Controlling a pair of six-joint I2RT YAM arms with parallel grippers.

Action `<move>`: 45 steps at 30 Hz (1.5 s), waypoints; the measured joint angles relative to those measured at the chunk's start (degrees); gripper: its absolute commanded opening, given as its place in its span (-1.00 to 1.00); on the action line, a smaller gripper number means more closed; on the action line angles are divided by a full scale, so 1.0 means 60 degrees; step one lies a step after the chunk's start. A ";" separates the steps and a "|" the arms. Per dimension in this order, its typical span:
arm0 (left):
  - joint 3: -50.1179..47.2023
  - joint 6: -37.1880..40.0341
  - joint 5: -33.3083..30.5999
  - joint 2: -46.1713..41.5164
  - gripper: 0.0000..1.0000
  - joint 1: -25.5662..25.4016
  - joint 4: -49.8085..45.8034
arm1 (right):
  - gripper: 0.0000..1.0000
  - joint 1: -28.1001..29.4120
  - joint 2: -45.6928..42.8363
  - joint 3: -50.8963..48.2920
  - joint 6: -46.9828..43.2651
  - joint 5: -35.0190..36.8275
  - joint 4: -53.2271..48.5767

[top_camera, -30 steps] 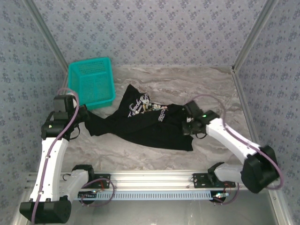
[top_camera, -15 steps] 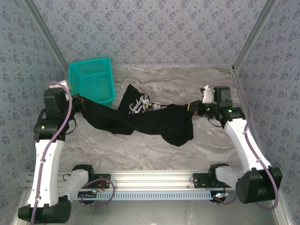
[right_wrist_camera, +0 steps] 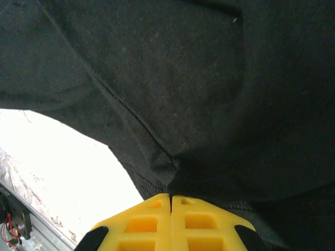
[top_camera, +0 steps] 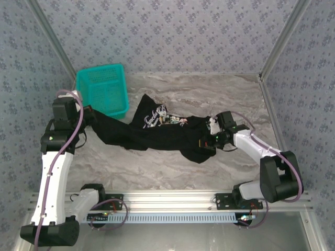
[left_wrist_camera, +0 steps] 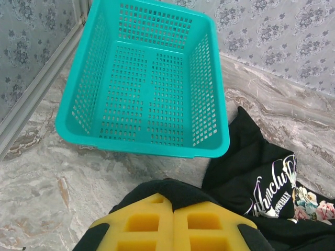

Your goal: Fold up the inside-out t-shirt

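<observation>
While both grippers pinch cloth, the bare table (top_camera: 172,170) on their near side is open up to the metal rail (top_camera: 172,197) at the front edge. Left gripper (top_camera: 92,116) (left_wrist_camera: 172,212) has its pads pressed together on the left end of the t-shirt (top_camera: 157,137) (left_wrist_camera: 251,167) (right_wrist_camera: 183,78). Right gripper (top_camera: 205,143) (right_wrist_camera: 171,200) is clamped on the right end, cloth bunched at its tips. The shirt stretches between the two, black and wrinkled, a stitched seam showing. White lettering and a pale graphic face up, right of the left gripper. The teal basket (top_camera: 102,91) (left_wrist_camera: 141,148) sits just beyond the left gripper, a shirt corner near it. Open table runs beyond the right gripper to the back wall (top_camera: 167,36).
</observation>
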 measured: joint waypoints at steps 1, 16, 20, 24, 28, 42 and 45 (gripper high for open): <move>0.0000 0.0000 0.0000 0.0000 -1.00 0.0000 0.0007 | -0.88 0.0000 0.0011 0.0007 0.0000 0.0029 0.0033; -0.0044 0.0106 0.0000 0.0000 -1.00 -0.0004 0.0058 | -0.50 0.0433 0.0029 -0.0157 0.0189 0.0171 0.0397; -0.0055 0.0106 0.0004 0.0000 -1.00 0.0000 0.0058 | -0.47 0.0572 0.0142 -0.0200 0.0219 0.0368 0.0474; -0.0055 0.0106 0.0004 0.0000 -1.00 -0.0004 0.0058 | -0.79 0.0572 0.0226 -0.0200 0.0211 0.0623 0.0539; -0.0062 0.0106 0.0000 0.0000 -1.00 0.0000 0.0062 | -1.00 0.0514 0.0211 -0.0098 0.0182 0.0667 0.0521; 0.4539 -0.0299 -0.0561 0.0186 -1.00 0.0080 0.0284 | -1.00 -0.2991 -0.3089 0.9209 -0.0310 0.1239 -0.1468; 0.6164 -0.0244 -0.0718 0.0302 -1.00 0.0080 0.0080 | -1.00 -0.3053 -0.3078 1.0805 -0.0324 0.1610 -0.2226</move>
